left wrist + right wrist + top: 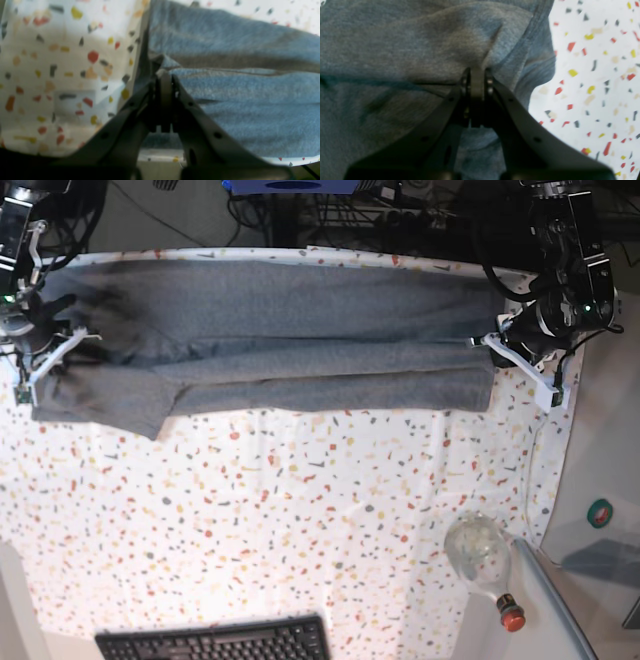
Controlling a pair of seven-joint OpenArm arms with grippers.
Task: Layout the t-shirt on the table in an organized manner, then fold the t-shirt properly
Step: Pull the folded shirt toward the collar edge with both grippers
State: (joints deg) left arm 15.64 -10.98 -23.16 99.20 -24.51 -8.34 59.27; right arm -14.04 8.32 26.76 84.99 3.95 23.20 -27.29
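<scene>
1. Pinching a fold of the t-shirt (237, 105) at its edge, the left gripper (165, 75) has its jaws pressed together on cloth in the left wrist view; the speckled table (62, 75) lies bare beside it
2. Right wrist view: the right gripper (477, 71) is likewise clamped on a bunched fold near the shirt's edge
3. Base view: the shirt (280, 340) stretches along the table's far edge, held at both ends, likely to keep it taut for a lengthwise fold. A clear bottle (480, 555) lies near the front right corner, contents unclear; a keyboard (215, 642) sits at the front edge
</scene>
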